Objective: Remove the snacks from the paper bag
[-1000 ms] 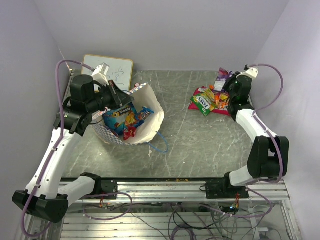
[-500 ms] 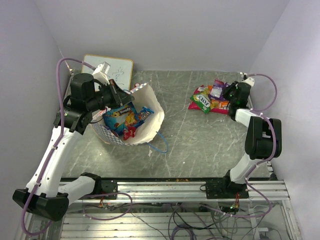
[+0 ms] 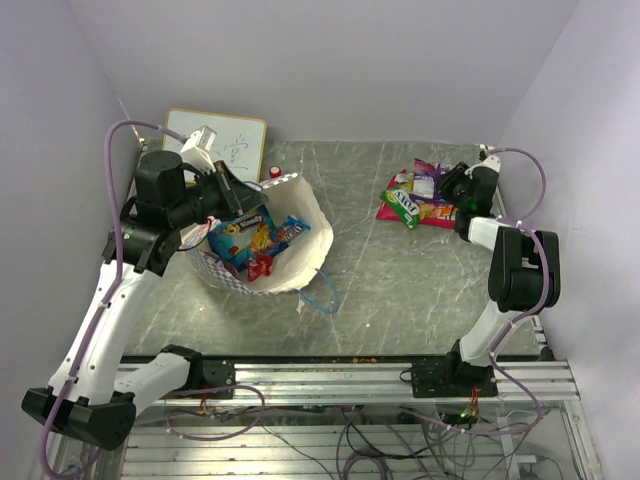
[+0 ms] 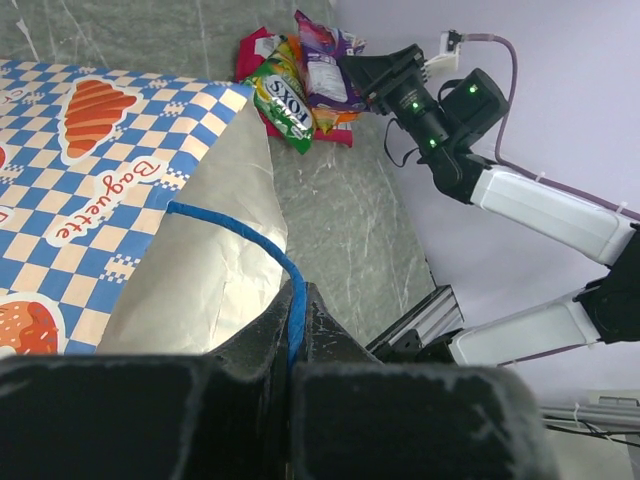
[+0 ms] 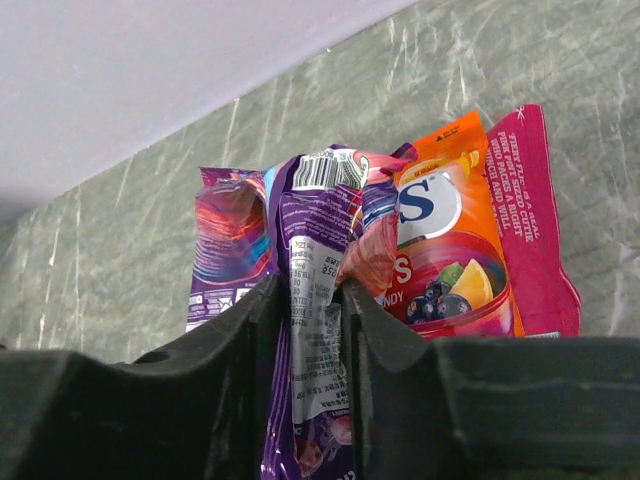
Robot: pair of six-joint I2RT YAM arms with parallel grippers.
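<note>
The paper bag (image 3: 305,235) lies open at the left of the table, and several snacks (image 3: 252,240) show inside it. My left gripper (image 3: 238,192) is shut on the bag's blue cord handle (image 4: 240,232), pinched between the fingers at the gripper (image 4: 297,300), and holds the bag's mouth up. My right gripper (image 3: 448,183) is opening to let go of a purple snack packet (image 5: 318,260) at the far right, low over a pile of packets (image 3: 408,205). An orange packet (image 5: 445,250) and a pink one (image 5: 535,220) lie just beyond the right gripper (image 5: 315,300).
A framed whiteboard (image 3: 225,142) leans at the back left behind the bag. A small red knob (image 3: 274,173) sits by the bag's far rim. The bag's other blue handle (image 3: 322,290) trails on the table. The walls are close on both sides.
My right arm has folded back and lowered the purple packet onto the pile at the far right. My left gripper has stayed on the handle; the bag shifted slightly.
</note>
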